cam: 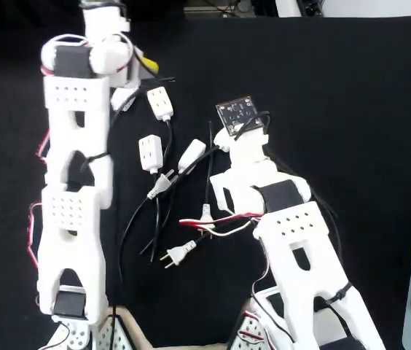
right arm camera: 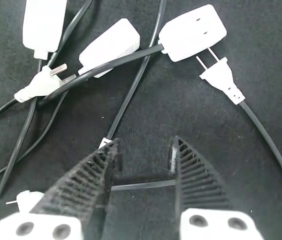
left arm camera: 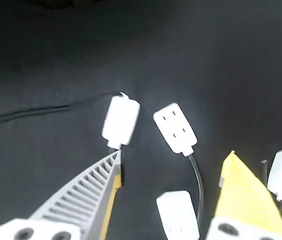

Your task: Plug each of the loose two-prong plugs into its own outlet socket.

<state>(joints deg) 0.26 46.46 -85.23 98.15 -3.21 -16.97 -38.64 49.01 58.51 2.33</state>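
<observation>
Both grippers open over the tangle, no plug seated yet.
The right gripper [right arm camera: 145,142] hangs spread and empty above a black cord [right arm camera: 141,185]; one loose plug [right arm camera: 221,75] lies with its prongs just beside an outlet block [right arm camera: 193,32], another plug [right arm camera: 38,86] well apart among crossed cords. The left gripper [left arm camera: 175,152] is spread too (holding nothing) over a white socket block [left arm camera: 175,127]. I read this as the approach before a grasp; next calls for grasping a white socket block with the left gripper.
</observation>
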